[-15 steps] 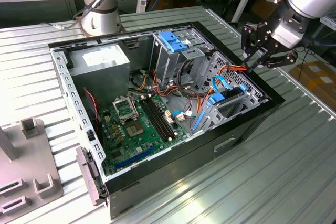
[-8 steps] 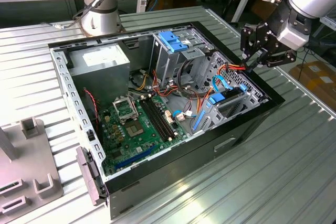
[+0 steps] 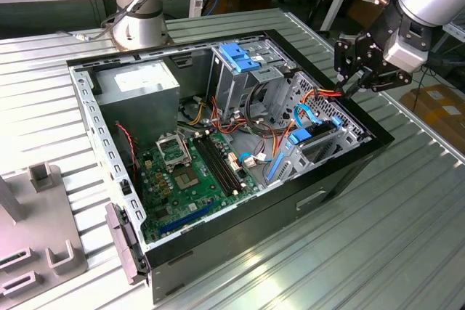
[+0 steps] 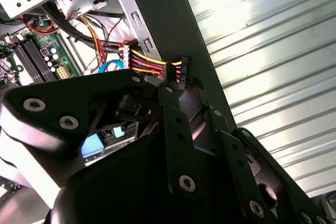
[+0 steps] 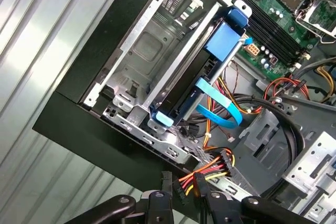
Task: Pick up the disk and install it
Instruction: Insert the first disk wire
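Observation:
The disk (image 5: 191, 85) sits inside the grey drive cage (image 5: 152, 45) at the case's edge, framed by its light-blue carrier rail (image 5: 161, 119). In the exterior view the disk (image 3: 318, 138) lies low in the cage at the right side of the open computer case (image 3: 218, 230). My gripper (image 3: 347, 86) hovers just above that right case wall. It is part open around a black power connector (image 4: 184, 71) with red, yellow and orange wires (image 5: 210, 172). In both wrist views the connector pokes out between the fingertips of the gripper (image 4: 182, 85), (image 5: 184, 195).
A flat blue data cable (image 5: 220, 106) loops beside the disk. The motherboard (image 3: 189, 172) fills the case floor, with the power supply (image 3: 138, 81) at the back. A blocky blue latch (image 3: 236, 56) tops the rear drive cage. A second arm's base (image 3: 138, 12) stands behind the case.

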You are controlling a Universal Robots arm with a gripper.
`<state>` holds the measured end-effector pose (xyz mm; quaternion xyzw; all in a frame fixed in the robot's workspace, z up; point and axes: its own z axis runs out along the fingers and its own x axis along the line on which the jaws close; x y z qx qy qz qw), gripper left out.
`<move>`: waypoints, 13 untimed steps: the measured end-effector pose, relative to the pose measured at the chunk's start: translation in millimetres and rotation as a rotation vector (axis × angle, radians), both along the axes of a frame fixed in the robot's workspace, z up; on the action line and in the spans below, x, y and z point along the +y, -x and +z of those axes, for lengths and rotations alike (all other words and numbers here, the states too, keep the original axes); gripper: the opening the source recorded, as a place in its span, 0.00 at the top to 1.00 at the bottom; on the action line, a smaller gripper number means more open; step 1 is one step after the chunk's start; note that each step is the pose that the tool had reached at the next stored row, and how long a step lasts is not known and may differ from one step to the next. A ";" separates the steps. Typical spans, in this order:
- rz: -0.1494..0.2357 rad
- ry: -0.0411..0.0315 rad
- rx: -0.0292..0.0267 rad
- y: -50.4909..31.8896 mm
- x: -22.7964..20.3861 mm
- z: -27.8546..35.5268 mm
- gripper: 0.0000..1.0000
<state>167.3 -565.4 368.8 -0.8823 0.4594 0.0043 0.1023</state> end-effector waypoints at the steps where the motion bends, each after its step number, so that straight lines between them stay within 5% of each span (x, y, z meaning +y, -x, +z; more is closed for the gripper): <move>1: 0.000 0.0001 0.0000 0.0 0.0 0.0 0.70; 6: 0.064 0.0000 -0.0001 0.1 0.1 -0.3 0.70; 8: 0.099 0.0001 -0.0041 0.1 0.2 -0.6 0.70; 10: 0.131 0.0007 -0.0146 0.0 0.2 -1.0 0.70; 13: 0.211 0.0019 -0.0436 0.0 0.1 -1.8 0.70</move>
